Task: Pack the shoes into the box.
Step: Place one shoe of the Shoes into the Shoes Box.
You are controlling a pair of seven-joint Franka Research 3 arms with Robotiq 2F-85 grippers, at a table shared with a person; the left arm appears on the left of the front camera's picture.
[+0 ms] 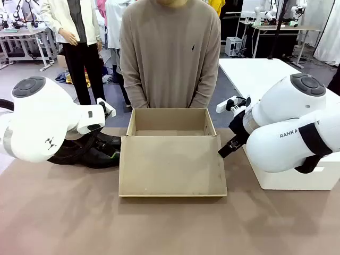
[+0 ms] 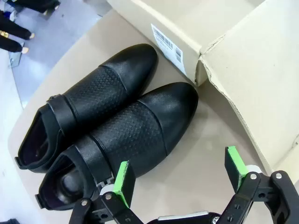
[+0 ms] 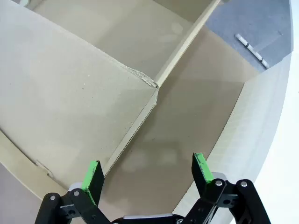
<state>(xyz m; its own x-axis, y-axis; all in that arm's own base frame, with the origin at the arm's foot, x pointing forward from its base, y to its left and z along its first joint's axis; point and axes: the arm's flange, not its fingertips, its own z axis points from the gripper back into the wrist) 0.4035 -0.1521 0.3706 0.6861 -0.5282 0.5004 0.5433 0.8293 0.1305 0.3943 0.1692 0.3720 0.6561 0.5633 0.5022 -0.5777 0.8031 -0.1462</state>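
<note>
Looking across from the front, I see the box open at mid-table, its flap lid lying flat toward me and a person standing behind it. The shoes sit left of it, half hidden under my left arm. The left wrist view gives them whole, side by side, toes close to the box's labelled side wall. The right wrist view shows a narrow strip of bare table between the flap's edge and the white block. Open table lies in front of the flap. The left gripper has its jaws spread wide over the nearer shoe's strap end, holding nothing. The right gripper is equally wide over that strip, empty.
</note>
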